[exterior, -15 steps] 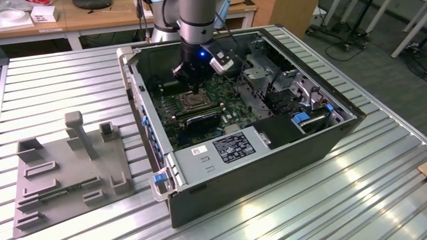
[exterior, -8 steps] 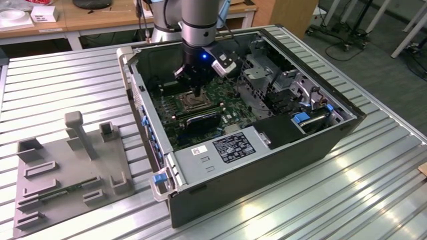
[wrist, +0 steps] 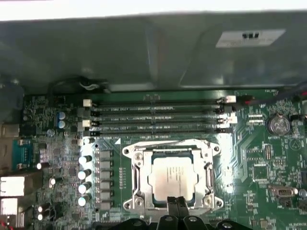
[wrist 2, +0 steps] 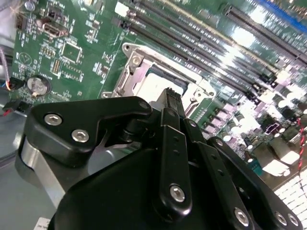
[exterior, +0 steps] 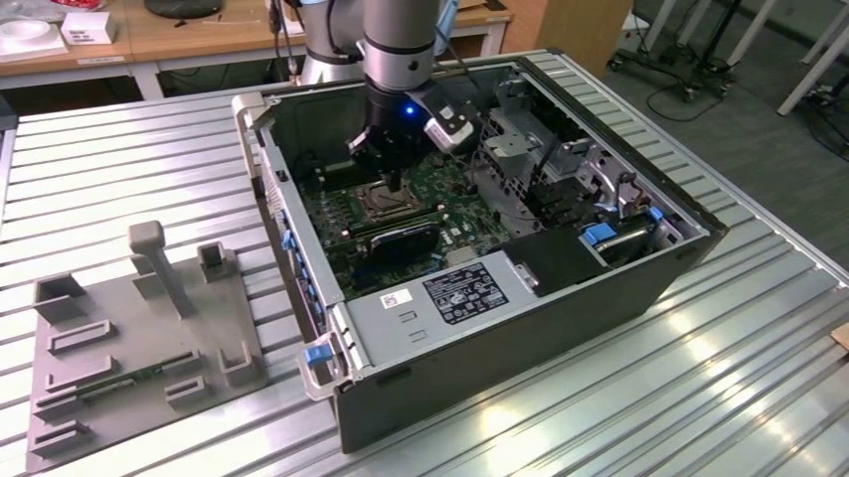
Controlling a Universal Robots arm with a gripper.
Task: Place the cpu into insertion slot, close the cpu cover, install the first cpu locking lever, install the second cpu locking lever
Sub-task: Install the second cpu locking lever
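The cpu [wrist: 173,176] is a pale silvery square lying in the insertion slot [exterior: 380,205] on the green motherboard inside the open computer case. The cpu cover [wrist: 168,147], a silvery metal frame, lies flat around the chip. In the second wrist view the cpu [wrist 2: 154,85] and cover [wrist 2: 144,51] show just past the fingertips. My gripper [wrist: 177,205] is shut, its black fingers pressed together with nothing between them, the tips at the socket's edge. In the exterior view the gripper [exterior: 393,185] hangs straight down over the slot.
Long dark memory slots [wrist: 153,117] run beside the socket. The case walls [exterior: 272,159] and a metal drive cage [exterior: 531,159] close in around the arm. A grey fixture plate [exterior: 133,338] lies on the slatted table at the exterior view's left.
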